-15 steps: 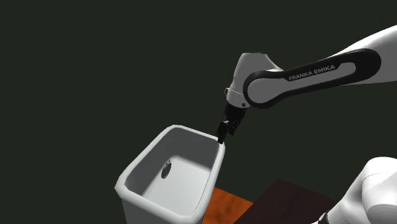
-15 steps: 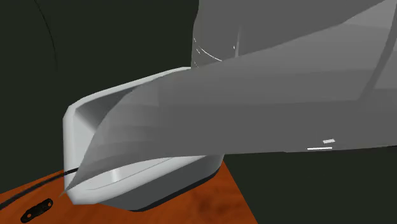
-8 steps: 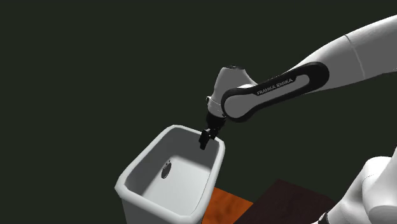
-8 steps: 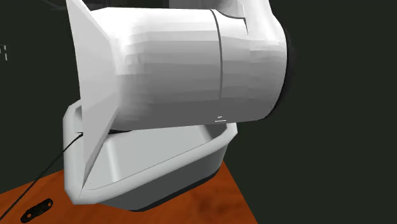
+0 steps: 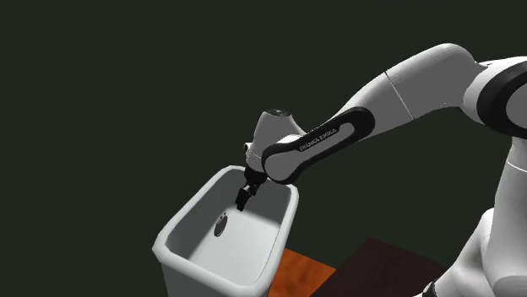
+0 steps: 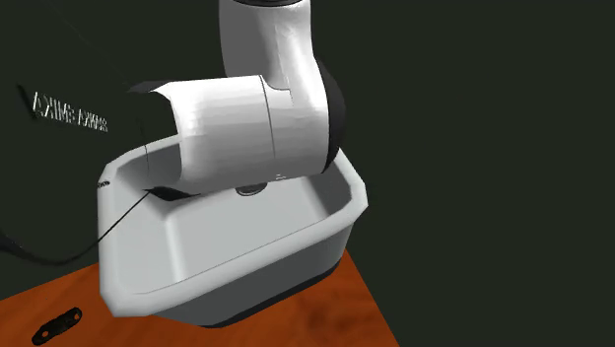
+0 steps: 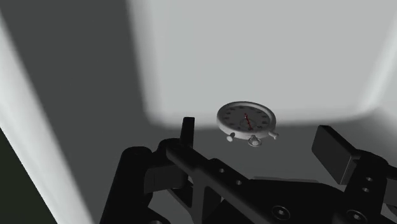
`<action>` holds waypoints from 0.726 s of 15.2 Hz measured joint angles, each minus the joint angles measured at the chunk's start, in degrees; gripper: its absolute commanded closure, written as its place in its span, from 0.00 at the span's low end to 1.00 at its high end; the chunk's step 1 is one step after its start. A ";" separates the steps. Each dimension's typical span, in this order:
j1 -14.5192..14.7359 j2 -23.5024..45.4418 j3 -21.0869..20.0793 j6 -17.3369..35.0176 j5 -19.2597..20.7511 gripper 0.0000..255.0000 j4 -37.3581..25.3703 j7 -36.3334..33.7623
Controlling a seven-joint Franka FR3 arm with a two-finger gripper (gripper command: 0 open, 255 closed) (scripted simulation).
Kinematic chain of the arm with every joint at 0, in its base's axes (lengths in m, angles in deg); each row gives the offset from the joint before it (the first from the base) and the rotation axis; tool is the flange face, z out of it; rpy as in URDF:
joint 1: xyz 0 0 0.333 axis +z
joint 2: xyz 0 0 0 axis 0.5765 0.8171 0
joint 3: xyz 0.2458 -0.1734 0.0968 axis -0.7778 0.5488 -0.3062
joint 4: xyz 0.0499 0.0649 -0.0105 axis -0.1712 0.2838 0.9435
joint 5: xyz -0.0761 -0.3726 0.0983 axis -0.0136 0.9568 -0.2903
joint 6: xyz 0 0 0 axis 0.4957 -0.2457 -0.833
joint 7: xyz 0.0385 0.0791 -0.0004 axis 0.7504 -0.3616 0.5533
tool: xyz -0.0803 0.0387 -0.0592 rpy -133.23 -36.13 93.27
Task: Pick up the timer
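Silver-grey, the timer lies flat inside the white basin, near the foot of one wall. The gripper hovers just above it with its fingers apart, so the step in hand is the approach. The next move is to descend and straddle the timer.

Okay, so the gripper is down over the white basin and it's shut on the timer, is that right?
Not quite. The gripper is down over the white basin, but it is open, not shut on the timer. The wrist view shows its two black fingers standing apart, with the timer lying in the basin beyond them, untouched.
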 measured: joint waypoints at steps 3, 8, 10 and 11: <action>1.25 5.78 -0.13 1.93 1.68 0.00 -5.10 0.72; 3.46 14.58 -0.06 4.50 4.07 0.00 -13.04 1.82; 3.90 16.31 0.15 5.24 4.45 0.00 -14.16 1.75; 4.06 17.02 0.25 5.94 4.59 0.00 -14.20 1.69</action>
